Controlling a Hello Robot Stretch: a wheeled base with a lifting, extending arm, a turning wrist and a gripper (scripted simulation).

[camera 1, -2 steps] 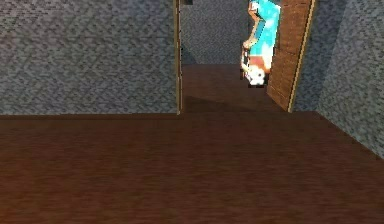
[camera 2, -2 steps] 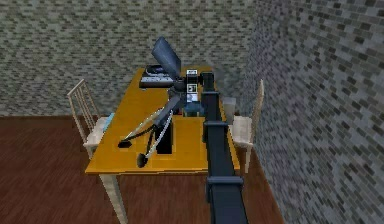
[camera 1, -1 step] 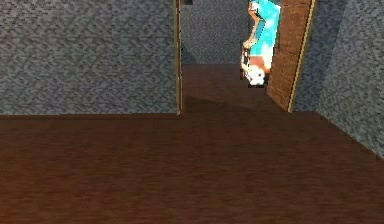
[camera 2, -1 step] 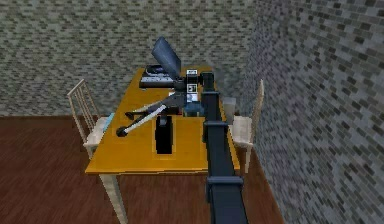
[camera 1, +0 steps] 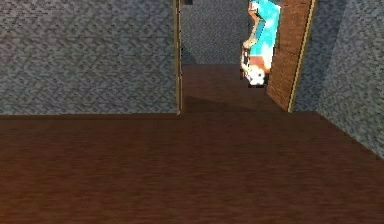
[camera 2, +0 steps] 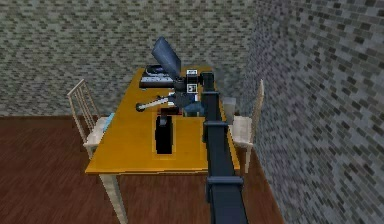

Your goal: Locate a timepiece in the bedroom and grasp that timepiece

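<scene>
1. A robot's arm (camera 2: 216, 150) reaches out over an orange surface (camera 2: 120, 150) set against a grey brick wall (camera 2: 320, 90), in the arm side view.
2. The gripper (camera 2: 168, 97) hangs at the arm's far end, above the middle of the surface. With things lying behind it, it cannot be told whether it holds anything.
3. An open laptop (camera 2: 165, 55) sits at the surface's far end. A dark upright block (camera 2: 162, 135) stands nearer, just left of the arm. Whether this block is the timepiece cannot be told.
4. Two pale chairs flank the surface, one on the left (camera 2: 85, 112) and one on the right (camera 2: 250, 122).
5. Ahead, a dark wooden floor (camera 1: 180, 170) leads to a doorway (camera 1: 210, 50). A turquoise-and-white thing (camera 1: 263, 40) hangs on the open wooden door (camera 1: 297, 50).
</scene>
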